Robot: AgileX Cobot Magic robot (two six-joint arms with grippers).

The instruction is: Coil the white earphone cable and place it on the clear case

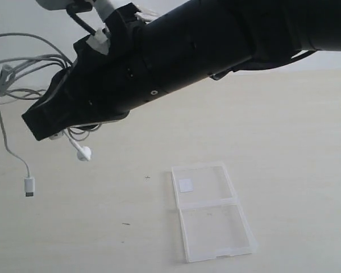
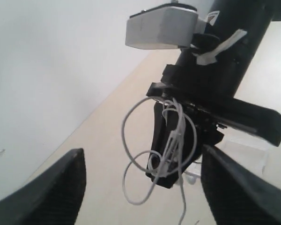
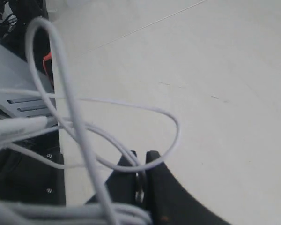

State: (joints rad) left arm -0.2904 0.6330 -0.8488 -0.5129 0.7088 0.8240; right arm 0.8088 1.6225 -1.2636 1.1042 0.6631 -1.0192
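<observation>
Right tool (image 3: 140,161) is pinching the limp, light cable (image 3: 173,126), its loops dangling well apart from the case (image 1: 213,224). Left tool (image 2: 141,159) is gaping empty; the bunched strands are likely offering the surest hold.

looks like a robot lab: bare pale tabletop (image 1: 295,142) against a plain white wall (image 2: 47,70).

**Smooth plastics on a matt table**

The cable (image 3: 68,93), looping down the left of the right wrist view, is smooth white plastic with a soft sheen. Its earbud (image 1: 83,153), at centre left of the exterior view, is glossy white plastic. The case (image 1: 213,213), at lower centre, is clear, glossy hard plastic. The table (image 1: 295,148) is pale, matt and smooth.
</observation>
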